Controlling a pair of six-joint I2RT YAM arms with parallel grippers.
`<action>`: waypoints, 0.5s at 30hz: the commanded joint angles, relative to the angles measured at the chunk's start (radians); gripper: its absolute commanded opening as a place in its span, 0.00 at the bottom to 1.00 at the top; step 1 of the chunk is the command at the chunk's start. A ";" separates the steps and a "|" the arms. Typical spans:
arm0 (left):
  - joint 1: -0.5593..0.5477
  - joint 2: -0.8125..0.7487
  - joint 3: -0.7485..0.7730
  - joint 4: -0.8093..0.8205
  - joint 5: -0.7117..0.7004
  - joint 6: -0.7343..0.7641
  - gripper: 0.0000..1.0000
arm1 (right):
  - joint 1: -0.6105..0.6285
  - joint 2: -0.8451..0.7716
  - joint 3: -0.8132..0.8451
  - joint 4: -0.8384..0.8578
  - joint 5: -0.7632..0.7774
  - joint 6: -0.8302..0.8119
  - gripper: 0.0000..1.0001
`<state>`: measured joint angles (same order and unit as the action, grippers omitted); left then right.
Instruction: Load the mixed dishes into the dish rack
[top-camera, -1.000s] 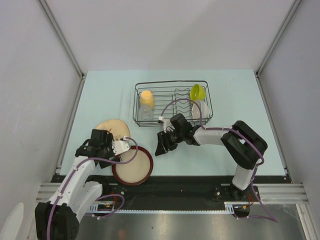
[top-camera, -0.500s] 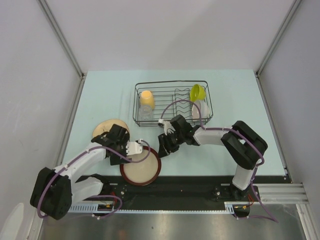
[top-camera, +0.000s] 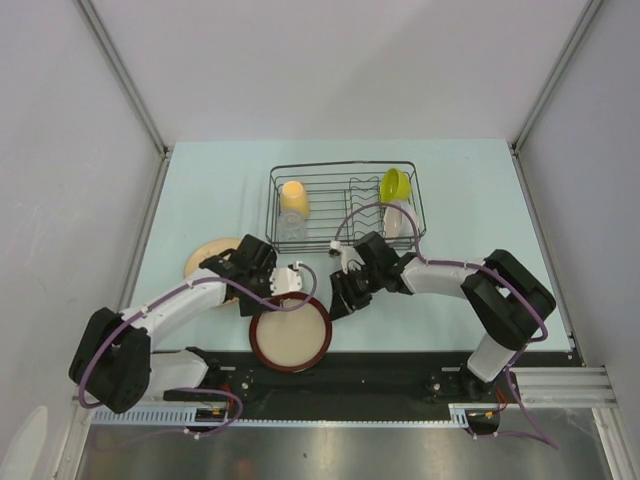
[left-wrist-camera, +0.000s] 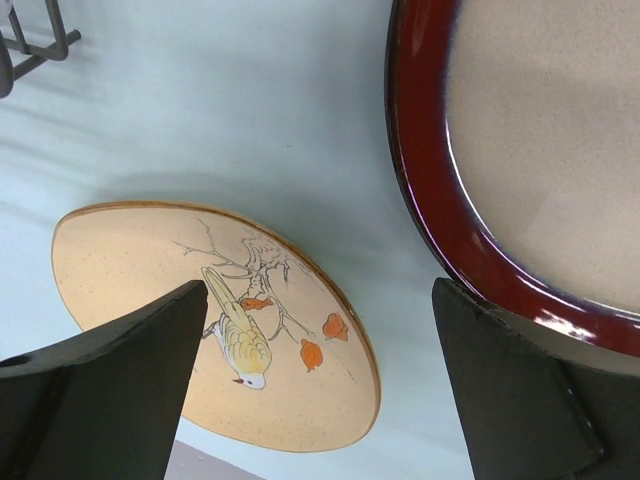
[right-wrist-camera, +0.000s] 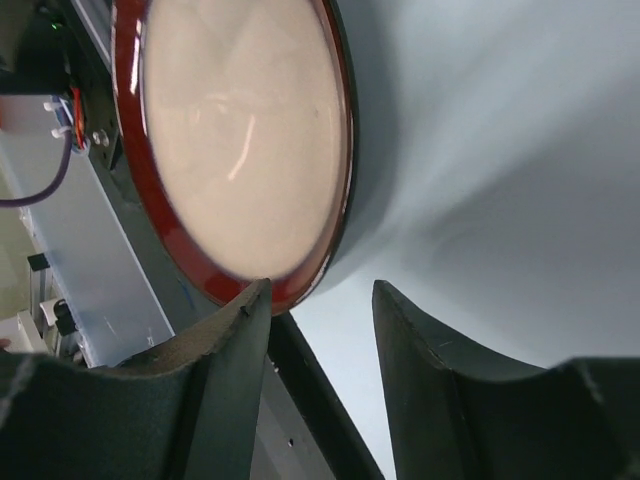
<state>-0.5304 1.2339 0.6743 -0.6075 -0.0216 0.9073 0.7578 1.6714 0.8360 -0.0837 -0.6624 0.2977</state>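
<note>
**Top view.** The dish rack (top-camera: 340, 165) stands in the upper centre of the frame on the pale table (top-camera: 200, 190). Its left end holds the pale yellow mug (top-camera: 293, 193) and, just below it, the clear glass (top-camera: 291, 226). Its right end holds the lime green bowl (top-camera: 395, 183) and the small pale saucer (top-camera: 397, 220). The dark-red-rimmed cream dish (top-camera: 290, 332) lies flat at lower centre, at the table's near edge. The beige floral-patterned plate (top-camera: 208, 257) lies to its upper left and is partly hidden by the left arm.

**Grippers.** The left gripper (top-camera: 268, 283) sits at the dish's upper-left rim and the right gripper (top-camera: 342, 297) at its upper-right rim.

**Left wrist view.** The jaws are spread wide and hold nothing. The plate (left-wrist-camera: 290, 350) (a bird on a branch is painted on it) fills the lower left, and the dish (left-wrist-camera: 530, 150) the upper right.

**Right wrist view.** The fingers (right-wrist-camera: 225, 390) stand moderately apart with only table between them. The dish (right-wrist-camera: 240, 130) lies just beyond the left fingertip, and whether they touch cannot be told.
</note>
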 joint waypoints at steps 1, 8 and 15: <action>0.007 -0.057 0.009 -0.052 0.025 0.017 0.99 | 0.012 -0.032 -0.054 0.005 -0.008 0.001 0.50; 0.066 -0.238 -0.111 -0.133 -0.037 0.183 1.00 | 0.017 -0.035 -0.113 0.112 -0.005 0.052 0.52; 0.011 -0.215 -0.099 -0.180 -0.012 0.186 1.00 | 0.029 -0.025 -0.112 0.176 -0.014 0.086 0.53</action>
<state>-0.4805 0.9974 0.5682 -0.7609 -0.0494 1.0588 0.7753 1.6566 0.7269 0.0116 -0.6765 0.3630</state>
